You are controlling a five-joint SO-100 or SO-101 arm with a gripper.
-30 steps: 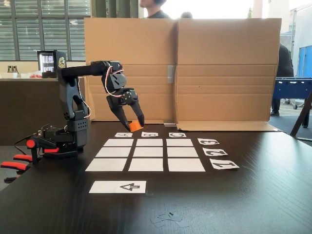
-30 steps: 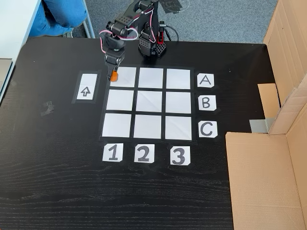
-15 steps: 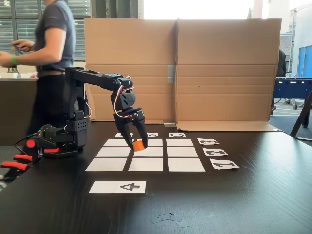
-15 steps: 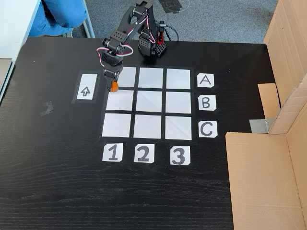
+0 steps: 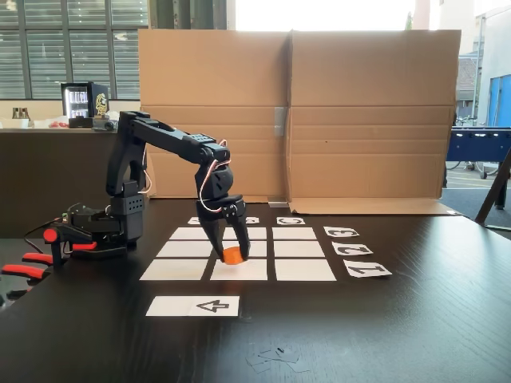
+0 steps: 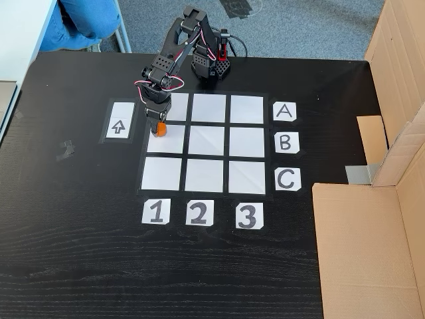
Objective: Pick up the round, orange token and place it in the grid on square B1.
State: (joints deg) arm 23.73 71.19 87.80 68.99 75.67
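Note:
The orange token [image 5: 232, 255] [image 6: 160, 130] sits between the fingertips of my gripper [image 5: 231, 252] [image 6: 159, 126], which is shut on it. The arm reaches out from its base and points the gripper down. The grid [image 5: 299, 249] [image 6: 207, 141] of nine white paper squares lies flat on the black table. The token is low over square B1 [image 5: 243, 271] [image 6: 169, 141], at that square's corner nearest the arm and the arrow strip. I cannot tell whether the token touches the paper.
A white strip with a black arrow [image 5: 192, 306] [image 6: 119, 120] lies beside the grid. Letter and number labels [image 6: 284, 142] [image 6: 156, 212] border it. Cardboard walls [image 5: 367, 112] [image 6: 362, 246] stand along one side. Tape scraps [image 6: 65, 150] lie on the table. Red-handled clamps [image 5: 24, 267] sit by the arm's base.
The gripper has carried the token from above row A outward and down to square B1. A person who passed behind the table half a second ago is gone.

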